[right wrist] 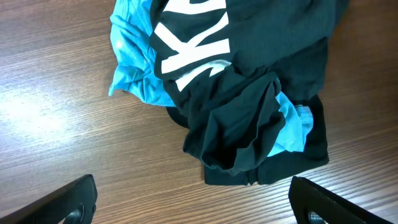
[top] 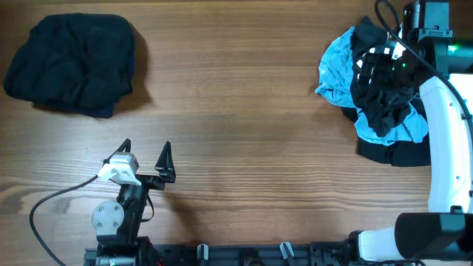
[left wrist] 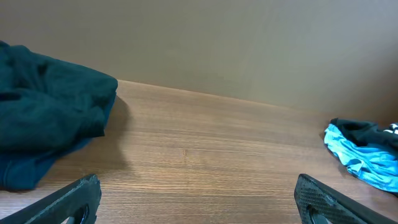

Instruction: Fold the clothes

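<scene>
Presently, with left gripper [top: 145, 154] and right gripper [right wrist: 193, 199] spread empty, the limp black shirt [right wrist: 261, 62] is best pinched at its hem.

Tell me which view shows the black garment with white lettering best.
The right wrist view: the black cloth garment with white lettering fills much of the frame, letters large and sharp. Overhead shows it small, partly under the right arm. Left wrist catches only a dark sliver at the right edge.
</scene>
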`<state>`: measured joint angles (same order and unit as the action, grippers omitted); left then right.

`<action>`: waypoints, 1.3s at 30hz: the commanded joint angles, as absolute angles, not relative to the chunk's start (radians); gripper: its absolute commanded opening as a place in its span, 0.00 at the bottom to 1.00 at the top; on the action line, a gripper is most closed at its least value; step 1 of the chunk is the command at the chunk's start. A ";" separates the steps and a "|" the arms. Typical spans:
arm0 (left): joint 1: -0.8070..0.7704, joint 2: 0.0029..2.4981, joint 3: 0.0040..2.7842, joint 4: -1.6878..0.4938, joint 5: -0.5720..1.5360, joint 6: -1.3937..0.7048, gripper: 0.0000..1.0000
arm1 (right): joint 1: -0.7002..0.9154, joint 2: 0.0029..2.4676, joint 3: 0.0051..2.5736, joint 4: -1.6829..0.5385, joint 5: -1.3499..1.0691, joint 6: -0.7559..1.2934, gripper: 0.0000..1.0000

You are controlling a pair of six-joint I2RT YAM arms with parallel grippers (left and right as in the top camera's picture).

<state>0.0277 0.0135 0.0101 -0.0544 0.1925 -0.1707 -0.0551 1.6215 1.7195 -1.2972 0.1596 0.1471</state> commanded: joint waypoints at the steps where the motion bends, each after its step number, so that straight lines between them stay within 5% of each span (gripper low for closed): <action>1: 0.024 0.005 0.006 -0.057 0.213 -0.176 1.00 | -0.049 1.633 1.726 -1.294 0.180 0.133 1.00; 14: 0.024 0.005 0.006 -0.057 0.213 -0.176 1.00 | -0.006 1.224 1.726 -1.284 0.150 0.111 1.00; 18: 0.024 0.005 0.006 -0.057 0.213 -0.176 1.00 | -0.006 1.059 1.637 -1.102 -0.012 0.041 1.00; 24: 0.024 0.005 0.006 -0.057 0.213 -0.176 1.00 | -0.006 0.783 1.225 -0.641 -0.472 -0.397 1.00; 39: 0.024 0.005 0.006 -0.057 0.213 -0.176 1.00 | -0.006 0.263 0.285 0.097 -0.366 0.000 1.00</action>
